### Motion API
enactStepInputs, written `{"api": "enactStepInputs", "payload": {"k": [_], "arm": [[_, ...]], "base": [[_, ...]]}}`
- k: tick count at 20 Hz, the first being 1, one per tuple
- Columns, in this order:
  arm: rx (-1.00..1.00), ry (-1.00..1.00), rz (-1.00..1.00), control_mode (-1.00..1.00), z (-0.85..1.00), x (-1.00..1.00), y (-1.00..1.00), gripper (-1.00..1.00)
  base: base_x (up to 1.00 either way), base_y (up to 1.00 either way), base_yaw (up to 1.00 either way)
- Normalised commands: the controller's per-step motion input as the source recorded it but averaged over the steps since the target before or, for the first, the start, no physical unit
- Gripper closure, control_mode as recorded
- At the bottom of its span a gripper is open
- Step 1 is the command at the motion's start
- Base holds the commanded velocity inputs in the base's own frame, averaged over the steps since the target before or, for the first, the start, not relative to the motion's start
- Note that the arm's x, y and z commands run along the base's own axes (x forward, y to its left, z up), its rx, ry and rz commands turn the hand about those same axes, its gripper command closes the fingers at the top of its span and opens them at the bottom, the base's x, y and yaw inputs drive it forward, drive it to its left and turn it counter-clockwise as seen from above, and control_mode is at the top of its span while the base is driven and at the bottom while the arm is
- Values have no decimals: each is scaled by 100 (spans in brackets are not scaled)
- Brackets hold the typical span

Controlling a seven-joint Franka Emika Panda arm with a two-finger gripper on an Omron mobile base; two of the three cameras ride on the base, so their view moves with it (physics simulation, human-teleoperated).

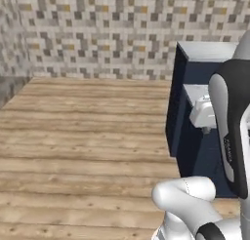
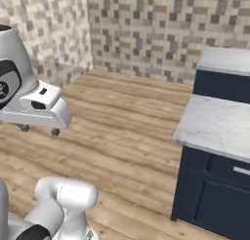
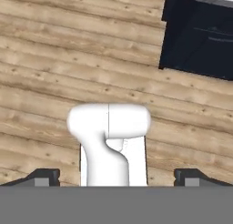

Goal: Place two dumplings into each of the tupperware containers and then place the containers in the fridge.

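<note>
The two small dark fingers (image 3: 44,176) of the robot's gripper (image 3: 116,178) are sitting far apart at the bottom of the hand view, wide open and holding nothing. The hand is pointing down at the light brown wooden plank floor (image 3: 54,73), and the long boards are running side to side across that view. I think the arm is being held tucked in like this because the base is driving through the kitchen and there is nothing to pick up here. A little farther off, the dark blue cabinet (image 2: 215,195) is standing on the floor, with a pale grey marble tabletop (image 2: 219,124) on it, and no dumplings or boxes are lying on the part I can see. In the left base view the same blue cabinet (image 1: 188,131) is standing just past the white arm. Farthest away, the wall of small grey, white and yellow tiles (image 1: 97,34) is closing off the room. The dumplings, the tupperware containers and the fridge are somewhere else, so I cannot tell which way any of them is pointing or lying. The robot probably needs to find them first, so the job is looking far from finished.
</note>
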Motion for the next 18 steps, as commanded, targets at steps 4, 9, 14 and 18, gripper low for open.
{"api": "enactStepInputs", "payload": {"k": [4,9,14,18], "arm": [[0,0,0,100,0,0,0,-100],[0,0,0,100,0,0,0,-100],[0,0,0,100,0,0,0,-100],[0,0,0,100,0,0,0,-100]], "base": [[21,66,-75],[50,95,-39],[92,93,-15],[100,82,-5]]}}
